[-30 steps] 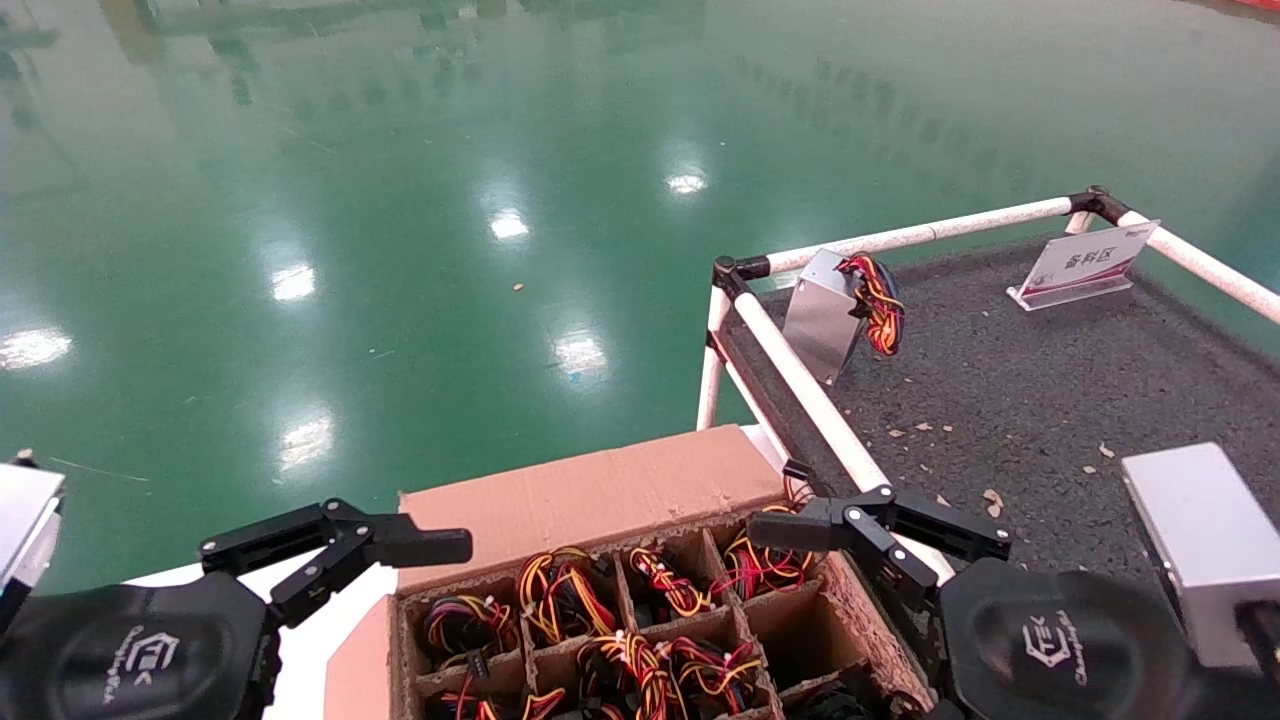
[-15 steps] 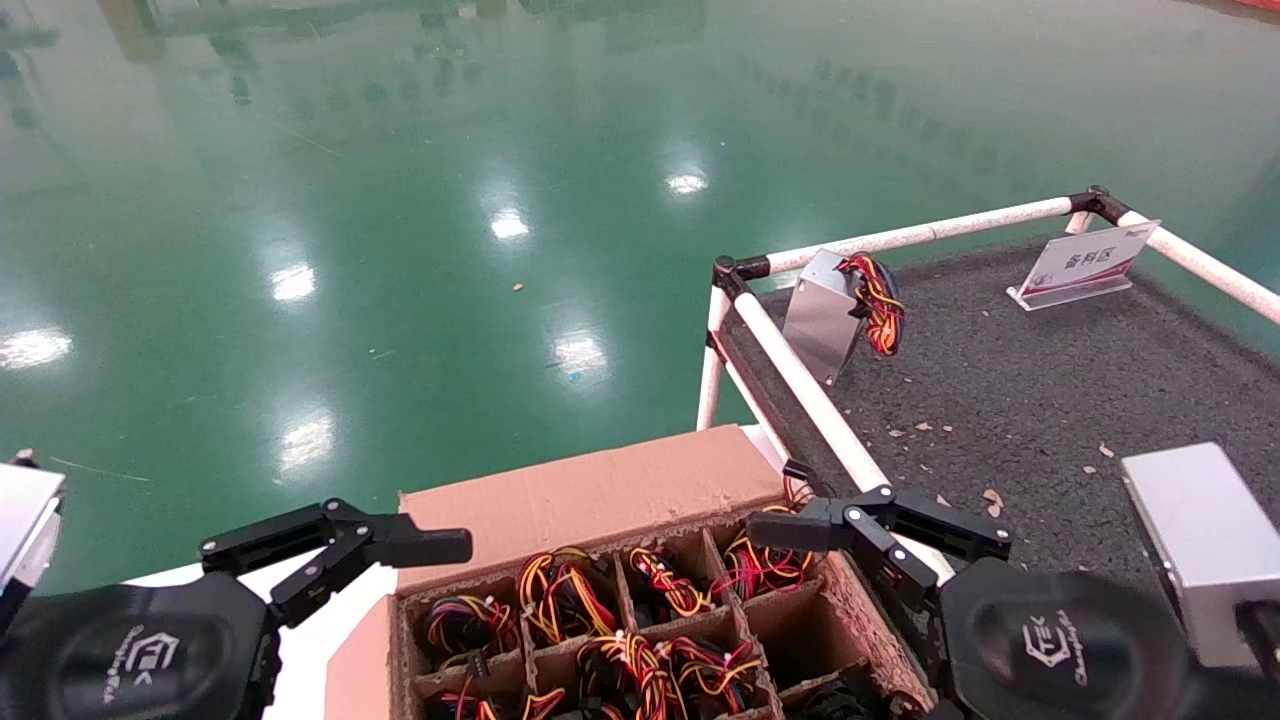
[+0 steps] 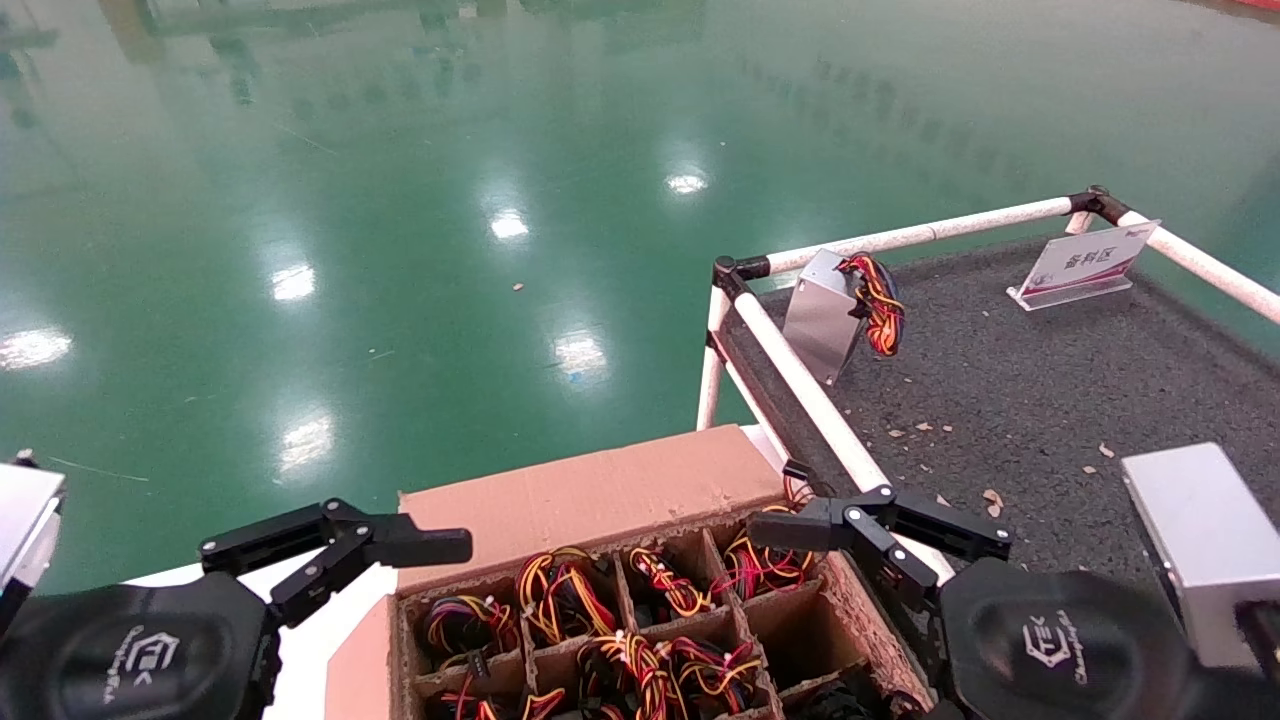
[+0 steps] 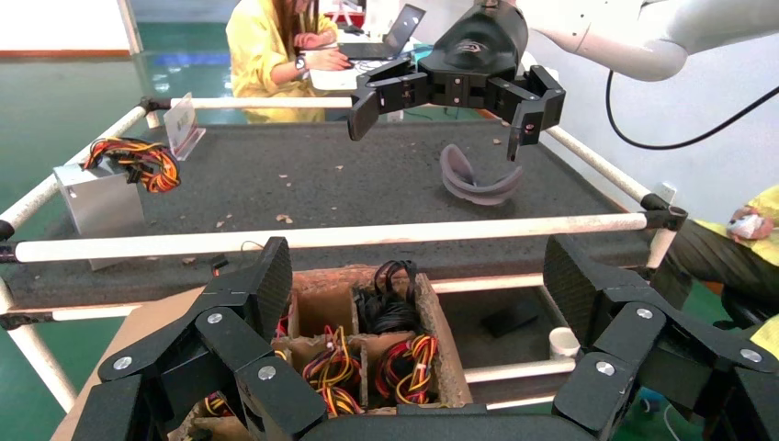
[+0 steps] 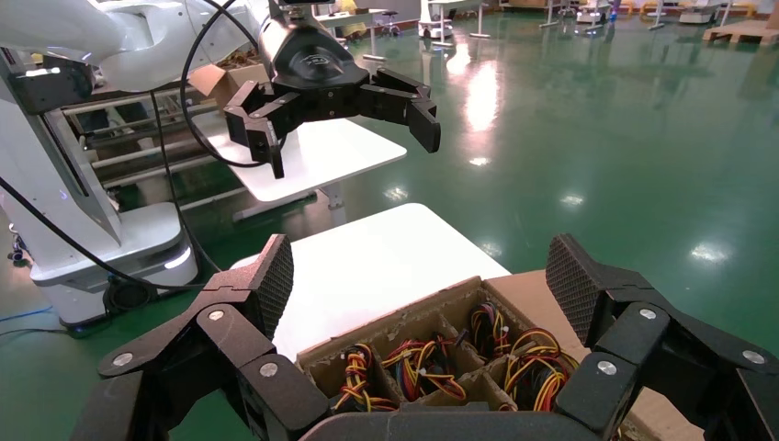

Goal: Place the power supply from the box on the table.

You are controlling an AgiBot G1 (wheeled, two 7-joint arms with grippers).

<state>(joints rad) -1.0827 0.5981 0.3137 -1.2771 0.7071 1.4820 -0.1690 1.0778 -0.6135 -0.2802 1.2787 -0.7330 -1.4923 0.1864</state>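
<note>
Nothing shifted since a second ago: both grippers, carton and casing all where they were.

Left gripper (image 3: 385, 555) parked above the carton's left edge, over the white side stand (image 5: 367, 266), fingers spread wide and holding nothing. Right gripper (image 3: 850, 535) poised over the far right corner of the box (image 3: 600, 500), beside the white pipe rail (image 3: 800, 385), fingers likewise splayed and empty; seen from the left wrist as a black claw hanging above the dark mat.

Brown cardboard box standing just off the table's near left corner, flap folded outward, grid of square cells packed with red, yellow, orange and black wire bundles (image 3: 560, 590); cell in the right column, second from the far edge, showing bare cardboard.

One power supply (image 3: 825, 310) already out on the table (image 3: 1050, 400), in the far left corner, silver casing tipped on edge against the rail with its coloured wire tail on top. White sign card (image 3: 1085, 262) propped near the far right corner. Grey curved band (image 4: 473, 179) lying on the mat further along, visible from the left wrist only. Scraps of cardboard scattered on the speckled surface. Glossy green floor (image 3: 400, 200) beyond.
</note>
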